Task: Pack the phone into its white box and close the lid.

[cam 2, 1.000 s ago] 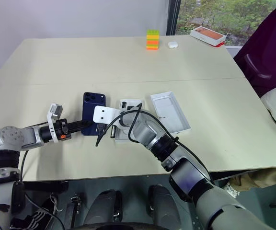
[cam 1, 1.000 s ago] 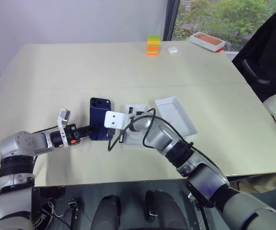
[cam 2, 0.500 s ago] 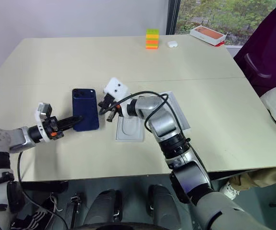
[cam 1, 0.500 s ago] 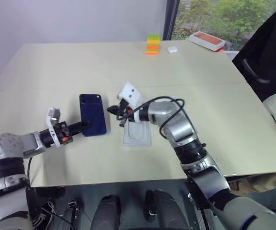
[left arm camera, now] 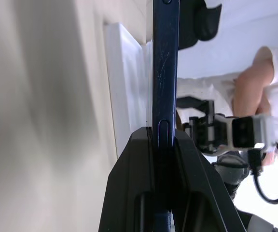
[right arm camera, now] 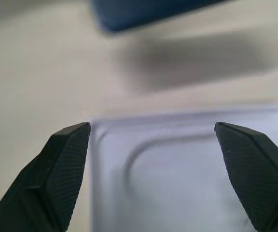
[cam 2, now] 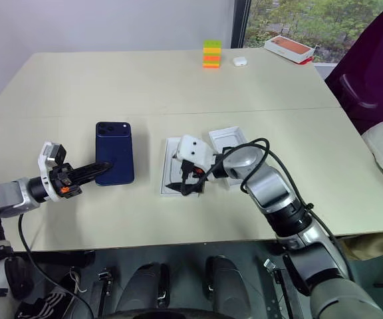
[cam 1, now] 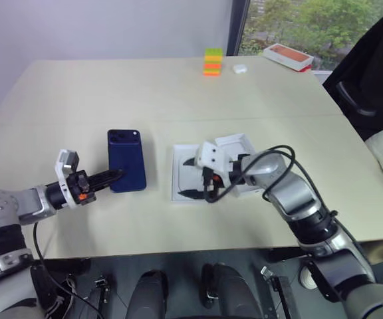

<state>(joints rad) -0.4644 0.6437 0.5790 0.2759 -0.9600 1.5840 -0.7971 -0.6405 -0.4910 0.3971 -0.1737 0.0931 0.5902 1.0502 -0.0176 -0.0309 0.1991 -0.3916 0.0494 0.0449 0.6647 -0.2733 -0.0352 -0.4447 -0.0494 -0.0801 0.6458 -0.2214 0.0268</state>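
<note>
Your left claw [cam 1: 115,175] is clamped on the near end of the phone [cam 1: 126,169], its two black fingers pinching the slim edge, as the left wrist view shows plainly. The phone hangs glossy back up with its camera cluster at the far end, near level and lifted off the counter [cam 1: 98,100] by the look of the shadow under it, out to the left of the white parts.

Your right claw [cam 2: 183,178] stands spread wide with nothing between its fingers, poised over the near part of the white insert [cam 1: 186,178] with the oval hollow. Just right of that insert, partly hidden behind the right arm, lies a shallow white tray [cam 1: 239,147]; from here you cannot tell for sure whether it is the white box or the lid, so check it before you commit.

To do this step well, I judge:
- Keep the phone level as you carry it right; the hold is on one end only, so a quick swing could let it droop or slip.
- Clear the insert before you lower anything, or move the right arm away so you can see the tray's floor and rim.
- Square the phone's long edges to the tray's long edges while above it, then lower straight down; the fit looks close.
- Release only once the phone lies flat inside the rim.
</note>
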